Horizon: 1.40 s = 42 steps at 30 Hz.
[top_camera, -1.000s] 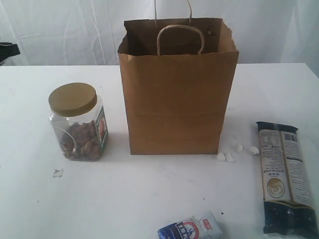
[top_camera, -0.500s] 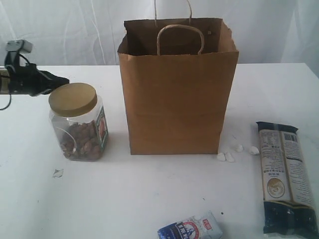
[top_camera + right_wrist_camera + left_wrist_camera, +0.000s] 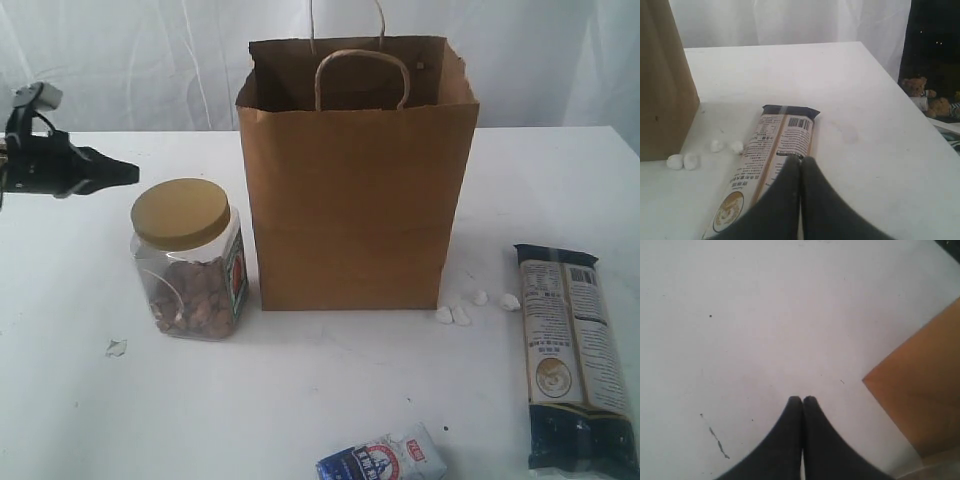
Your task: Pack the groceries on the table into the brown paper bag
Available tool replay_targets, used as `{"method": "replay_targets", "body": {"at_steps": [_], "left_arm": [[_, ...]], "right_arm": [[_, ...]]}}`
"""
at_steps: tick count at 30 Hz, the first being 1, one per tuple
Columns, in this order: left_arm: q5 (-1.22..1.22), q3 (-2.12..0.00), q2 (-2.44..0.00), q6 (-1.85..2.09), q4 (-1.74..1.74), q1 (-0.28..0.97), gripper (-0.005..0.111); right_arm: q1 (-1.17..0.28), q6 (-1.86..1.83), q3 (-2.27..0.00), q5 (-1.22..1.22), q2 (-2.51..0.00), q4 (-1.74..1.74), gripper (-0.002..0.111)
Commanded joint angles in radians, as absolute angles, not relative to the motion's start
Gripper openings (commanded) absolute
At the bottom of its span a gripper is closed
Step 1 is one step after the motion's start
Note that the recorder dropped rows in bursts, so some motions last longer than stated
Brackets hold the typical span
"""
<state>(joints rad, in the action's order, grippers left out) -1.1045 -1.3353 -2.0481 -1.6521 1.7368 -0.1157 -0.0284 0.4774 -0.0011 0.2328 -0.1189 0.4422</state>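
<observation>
Plainly, the scuffed white table (image 3: 330, 400) has a curtain (image 3: 150, 60) behind it. The bag (image 3: 355, 200) stands mid-table, with the jar (image 3: 190, 260) just beside it and the barcoded packet (image 3: 782, 135) to its right. The left gripper (image 3: 802, 400) and right gripper (image 3: 800, 159) are closed and empty.

The brown paper bag (image 3: 355, 200) gapes open from above — the clear jar (image 3: 190, 260) crowds just beside its left wall.

bright even light, soft shadows, slightly blurry
</observation>
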Motion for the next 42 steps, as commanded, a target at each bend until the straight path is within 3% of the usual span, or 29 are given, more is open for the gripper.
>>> {"method": "replay_targets", "body": {"at_steps": [1,5,13,23,29,35,42], "left_arm": [[-1.221,-1.339,-1.991,-1.714,1.744,-0.221,0.0],[-1.221,-1.292,-1.886,-1.783,1.744,-0.242,0.0],[-1.221,-1.114,-1.721,-1.727,1.744,-0.043,0.0],[-1.221,-0.972,-1.525,-1.645,1.744,0.02,0.0],[-1.221,-0.88,-1.425,-1.549,1.744,0.176,0.0],[-0.816,-0.71,-1.387,-1.294,1.744,0.271,0.0],[-0.563,-0.599,-1.377,-1.14,1.744,0.376,0.0]], "right_arm": [[-0.019,0.473,0.0,0.232,-0.121,0.447,0.0],[-0.019,0.473,0.0,0.232,-0.121,0.447,0.0],[-0.019,0.472,0.0,0.232,-0.119,0.447,0.0],[-0.019,0.472,0.0,0.232,-0.119,0.447,0.0],[-0.019,0.472,0.0,0.232,-0.119,0.447,0.0],[-0.019,0.474,0.0,0.232,-0.119,0.447,0.0],[-0.019,0.49,0.0,0.232,-0.119,0.447,0.0]]}}
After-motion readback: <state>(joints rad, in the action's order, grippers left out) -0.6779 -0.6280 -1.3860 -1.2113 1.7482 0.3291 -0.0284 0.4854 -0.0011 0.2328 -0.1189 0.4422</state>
